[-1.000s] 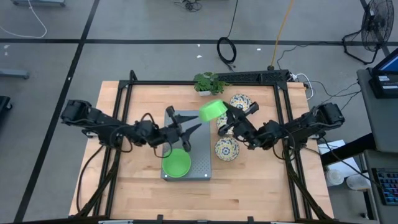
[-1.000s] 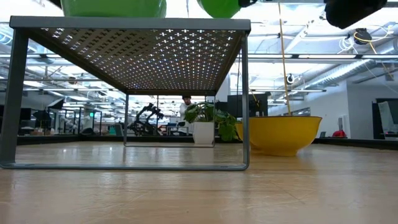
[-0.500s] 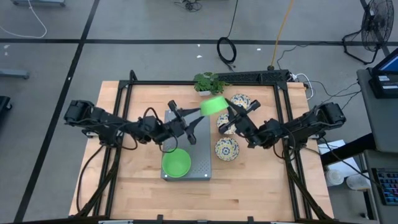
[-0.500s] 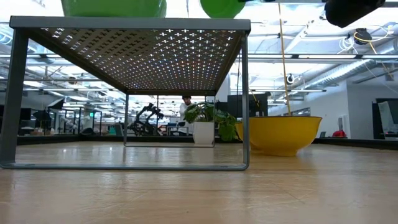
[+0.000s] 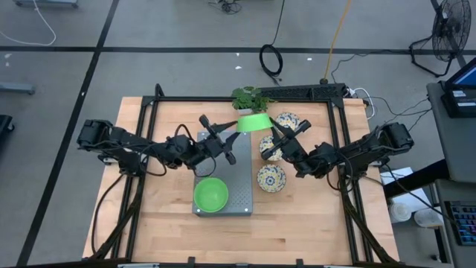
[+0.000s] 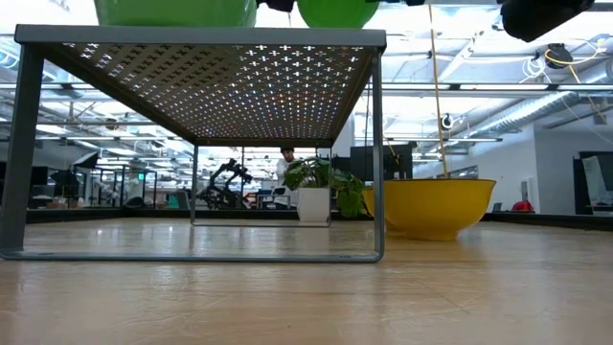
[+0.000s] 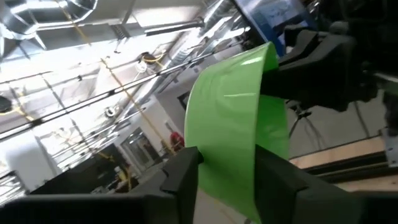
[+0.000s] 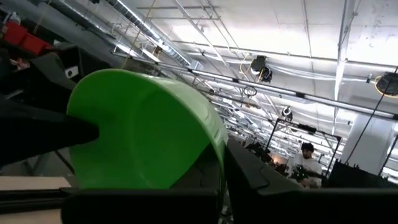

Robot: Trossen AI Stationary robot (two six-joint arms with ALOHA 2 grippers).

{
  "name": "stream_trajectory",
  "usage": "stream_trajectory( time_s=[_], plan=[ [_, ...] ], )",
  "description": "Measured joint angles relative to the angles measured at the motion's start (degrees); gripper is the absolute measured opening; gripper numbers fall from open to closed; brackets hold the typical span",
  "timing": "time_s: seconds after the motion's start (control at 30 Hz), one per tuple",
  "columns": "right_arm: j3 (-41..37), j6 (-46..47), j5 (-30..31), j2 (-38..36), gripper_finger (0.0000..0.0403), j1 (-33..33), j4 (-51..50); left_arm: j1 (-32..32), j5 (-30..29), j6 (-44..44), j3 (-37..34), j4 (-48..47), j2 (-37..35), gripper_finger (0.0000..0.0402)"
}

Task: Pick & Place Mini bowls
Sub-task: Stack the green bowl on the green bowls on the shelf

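Observation:
My right gripper (image 5: 269, 132) is shut on a plain green mini bowl (image 5: 253, 122), held in the air above the far end of the grey perforated tray (image 5: 239, 186). My left gripper (image 5: 236, 128) is open and reaches in from the left. Its fingers stand on either side of that bowl's wall (image 7: 227, 143). A second green bowl (image 5: 211, 195) sits upright on the tray's near end. Three patterned bowls (image 5: 287, 120), (image 5: 269, 147), (image 5: 271, 179) rest on the table right of the tray. My right gripper pinches the green bowl's rim (image 8: 214, 152) on its right side, one finger (image 8: 249, 174) outside the wall and one inside, coming level from the table's right. The bowl is lifted clear and tipped on its side. My left gripper straddles the opposite rim (image 8: 93, 127); whether it touches, I cannot tell.
A small potted plant (image 5: 249, 97) stands at the far edge, just behind the held bowl. The tray stands on legs (image 6: 377, 153) above the tabletop. The middle patterned bowl lies partly under my right arm. Bare wood shows left of the tray and along the near edge.
My left gripper has moved toward the far edge and toward the held bowl, and its fingers now stand around the bowl's wall. My right gripper has stayed in place and turned the bowl a little. The bowl on the tray has stayed put.

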Motion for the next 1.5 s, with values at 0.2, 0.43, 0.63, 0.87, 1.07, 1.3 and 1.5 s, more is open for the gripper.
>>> stream_trajectory(
  time_s=[0.2, 0.43, 0.63, 0.87, 1.07, 1.3, 1.5],
  plan=[
    [0.0, 3.54, 2.08, -0.01, 0.0003, 0.0, -3.43, 0.07, -2.56, -0.62, 0.02, 2.27, 0.0, 0.0022],
    [0.07, 6.87, 5.87, 0.07, 0.0093, 1.56, -15.92, -1.57, -9.31, 1.44, 0.0, 3.44, -0.84, 0.0006],
    [1.8, 7.27, 10.28, -0.05, 0.0227, 7.55, -16.91, -3.24, -17.89, 5.54, 2.78, 2.81, -3.22, 0.0004],
    [3.08, 2.33, 15.79, -2.23, 0.0281, 13.66, -17.08, -9.01, -42.25, 6.09, 18.43, -31.01, -6.63, 0.0003],
    [3.1, 1.46, 22.3, -3.85, 0.027, 14.58, -16.86, -14.17, -53.68, 1.44, 35.95, -54.77, -5.38, 0.0003],
    [3.1, 1.05, 24.64, -4.35, 0.0267, 15.26, -16.78, -16.96, -49.89, 1.31, 40.63, -54.91, -7.49, 0.0003],
    [3.1, 0.25, 24.85, -4.35, 0.0263, 15.23, -16.8, -17.9, -21.3, -22.57, 40.83, -77.49, -11.73, 0.0003]
  ],
)
